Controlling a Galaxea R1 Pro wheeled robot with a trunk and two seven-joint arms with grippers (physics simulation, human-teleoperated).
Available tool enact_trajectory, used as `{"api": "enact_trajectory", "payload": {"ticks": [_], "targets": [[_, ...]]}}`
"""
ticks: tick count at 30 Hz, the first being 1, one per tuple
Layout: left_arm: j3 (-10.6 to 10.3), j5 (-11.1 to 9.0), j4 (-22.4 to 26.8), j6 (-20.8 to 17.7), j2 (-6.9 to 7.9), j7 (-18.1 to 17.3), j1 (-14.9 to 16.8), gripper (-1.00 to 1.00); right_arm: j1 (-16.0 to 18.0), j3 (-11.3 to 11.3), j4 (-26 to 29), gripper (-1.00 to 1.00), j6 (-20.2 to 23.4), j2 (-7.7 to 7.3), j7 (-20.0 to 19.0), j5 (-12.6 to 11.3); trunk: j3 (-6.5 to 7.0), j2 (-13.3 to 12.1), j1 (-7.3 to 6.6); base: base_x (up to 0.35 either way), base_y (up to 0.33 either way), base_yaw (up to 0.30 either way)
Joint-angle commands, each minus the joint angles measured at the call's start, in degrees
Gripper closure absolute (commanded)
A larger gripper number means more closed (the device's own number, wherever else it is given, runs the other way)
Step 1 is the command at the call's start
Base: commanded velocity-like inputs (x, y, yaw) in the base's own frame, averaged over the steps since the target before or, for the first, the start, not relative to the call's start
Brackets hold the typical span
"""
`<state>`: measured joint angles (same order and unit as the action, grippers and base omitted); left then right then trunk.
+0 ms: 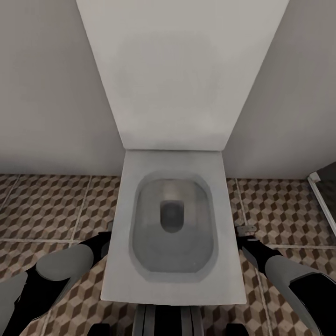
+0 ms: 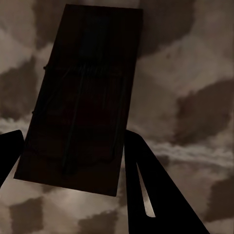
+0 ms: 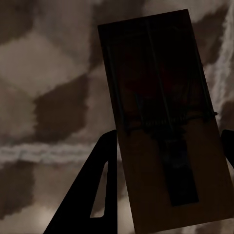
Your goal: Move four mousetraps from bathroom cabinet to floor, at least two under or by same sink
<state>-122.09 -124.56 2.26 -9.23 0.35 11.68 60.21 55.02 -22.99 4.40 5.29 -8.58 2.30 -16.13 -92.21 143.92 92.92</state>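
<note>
Step in hand: carriage of two mousetraps toward a drop spot is judged to be under way; the sink is yet to be reached.
Left gripper point(image 2: 73, 161): clenched on a mousetrap point(image 2: 80, 95), a dark board held between the two black fingers, seen in the left wrist view above patterned tile.
Right gripper point(image 3: 168, 161): clenched on a second mousetrap point(image 3: 163, 114), its wire spring and bar visible, held between the fingers over the same tile.
Toilet point(image 1: 172, 224): white, lid raised against the wall, directly ahead of the robot in the head view; both arms are lowered at its sides.
Bathroom floor point(image 1: 51, 205): brown, beige and white cube-pattern tiles with pale grout lines.
Room: plain pale walls; a dark opening with a white frame point(image 1: 322, 196) at the right edge.
Next move: the base is to be turned away from the toilet toward the sink, and the traps lowered onto tile beside it before release.
</note>
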Motion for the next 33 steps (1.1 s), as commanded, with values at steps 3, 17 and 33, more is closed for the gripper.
{"api": "enact_trajectory", "payload": {"ticks": [3, 17, 33], "targets": [[0.5, -0.6, 1.3, -1.1, 0.0, 0.2, 0.0, 1.0, 0.0, 0.0, 0.0, 1.0, -0.1, 0.04, 0.0, -0.1, -0.29, 0.0, 0.04, 0.0, 0.0, 0.0], [0.5, -0.6, 1.3, -1.1, 0.0, 0.2, 0.0, 1.0, 0.0, 0.1, 0.0, 1.0, -0.2, 0.05, 0.2, -0.1, -1.14, 0.0, 0.04, 0.0, 0.0, 0.0], [0.5, -0.6, 1.3, -1.2, 0.0, 0.2, 0.0, -1.0, 0.0, 0.1, 0.0, 1.0, 0.0, 0.09, 0.4, -0.1, -1.16, 0.0, 0.04, 0.0, 0.0, 0.0]]}}
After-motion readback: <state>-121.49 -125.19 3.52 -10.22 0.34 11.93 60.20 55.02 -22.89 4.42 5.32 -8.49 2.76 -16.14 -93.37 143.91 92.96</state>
